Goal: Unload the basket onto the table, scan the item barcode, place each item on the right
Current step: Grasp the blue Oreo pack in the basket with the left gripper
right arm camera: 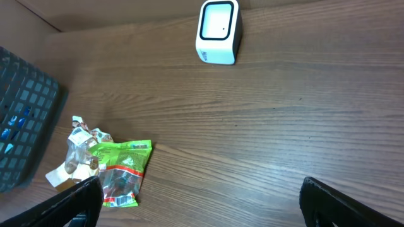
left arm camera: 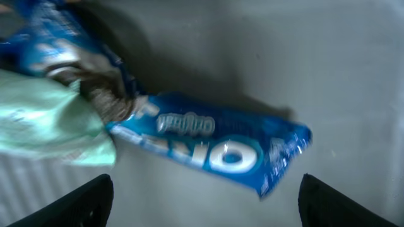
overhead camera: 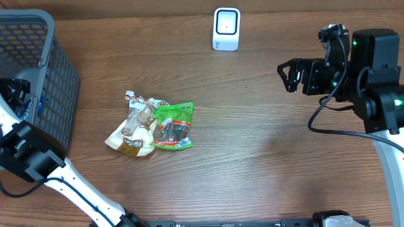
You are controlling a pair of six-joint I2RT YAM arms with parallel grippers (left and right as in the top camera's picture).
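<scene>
We hang in the basket (overhead camera: 60,82), left gripper (left arm camera: 205,203) spread wide, empty; Oreo pack (left arm camera: 214,142) just ahead, long axis slanted, more along our closing line than across.

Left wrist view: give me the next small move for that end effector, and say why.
Probably lower the left end effector onto the blue Oreo pack and close. Its fingers stand open with nothing between them, the pack lies just ahead of them, and no item is at the scanner yet.
</scene>
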